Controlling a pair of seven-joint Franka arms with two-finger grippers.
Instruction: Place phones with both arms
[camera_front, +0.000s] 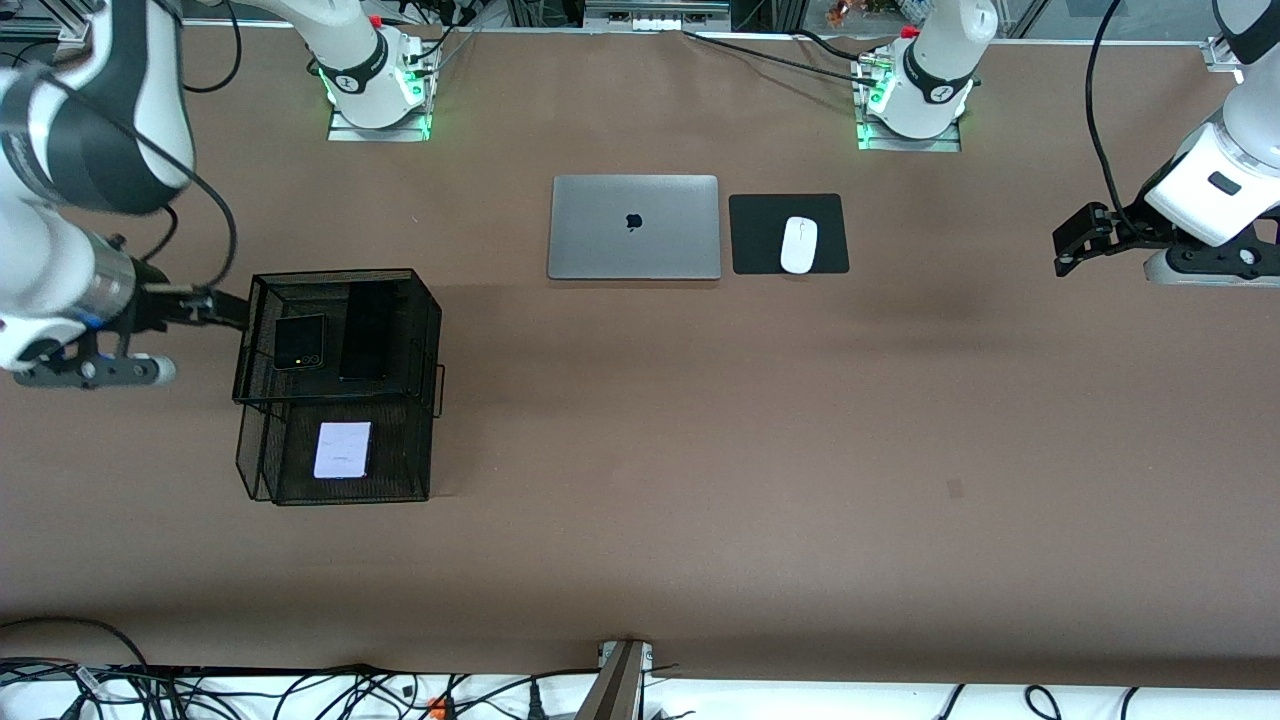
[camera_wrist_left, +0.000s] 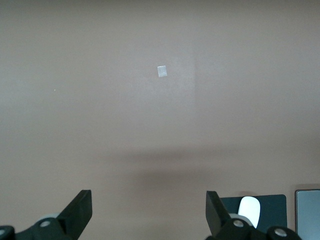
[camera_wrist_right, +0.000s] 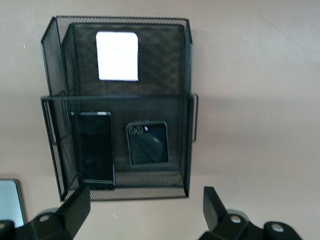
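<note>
A black mesh two-tier organizer (camera_front: 260, 440) stands toward the right arm's end of the table. Its upper tier holds the black flip phone (camera_front: 299, 342) and the long black slab (camera_front: 365, 335). Its lower tier, nearer the front camera, holds the lavender-white flip phone (camera_front: 342, 450). My right gripper (camera_front: 225, 308) is open and empty beside the organizer's upper tier. The right wrist view shows it (camera_wrist_right: 146, 196) apart from the organizer (camera_wrist_right: 189, 100), with the slab (camera_wrist_right: 92, 148), black flip phone (camera_wrist_right: 148, 143) and white phone (camera_wrist_right: 117, 56) inside. My left gripper (camera_front: 1062, 252) is open and empty over bare table at the left arm's end (camera_wrist_left: 148, 197).
A closed silver laptop (camera_front: 634, 227) lies at the table's middle near the bases. Beside it a white mouse (camera_front: 798, 244) sits on a black pad (camera_front: 760, 235). The mouse (camera_wrist_left: 249, 210) and laptop (camera_wrist_left: 307, 212) show in the left wrist view. A small marker (camera_front: 955, 488) is on the table.
</note>
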